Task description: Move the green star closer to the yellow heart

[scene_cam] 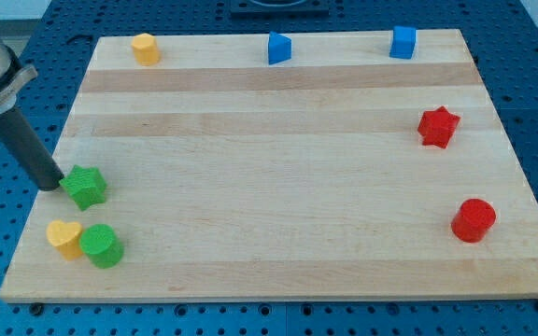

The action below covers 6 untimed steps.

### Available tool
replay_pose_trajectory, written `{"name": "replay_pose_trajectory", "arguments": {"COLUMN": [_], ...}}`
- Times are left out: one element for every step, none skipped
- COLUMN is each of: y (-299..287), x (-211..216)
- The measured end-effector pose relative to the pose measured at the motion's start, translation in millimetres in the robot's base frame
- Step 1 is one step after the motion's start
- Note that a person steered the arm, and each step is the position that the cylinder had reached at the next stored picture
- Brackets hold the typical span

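My tip (52,184) presses against the view's-left side of the green star (86,187) near the left edge of the wooden bench (269,233). Just below sits the yellow heart (63,237), touching a green cylinder (101,245) (the rod carries no claw, so nothing opens or closes).

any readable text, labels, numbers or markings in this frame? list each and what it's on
None readable. The wooden board, the green star, the yellow heart, the other blocks and the dark rod ending in my tip, which sits at the star's left edge, all show plain unmarked surfaces.
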<state>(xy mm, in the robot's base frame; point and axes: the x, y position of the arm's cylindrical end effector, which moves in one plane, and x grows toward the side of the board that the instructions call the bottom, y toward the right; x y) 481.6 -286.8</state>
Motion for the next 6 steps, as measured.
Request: {"name": "replay_pose_trajectory", "arguments": {"y": [4,26,27,22,22,21], "x": [-34,-37,-16,-4,8,23]}}
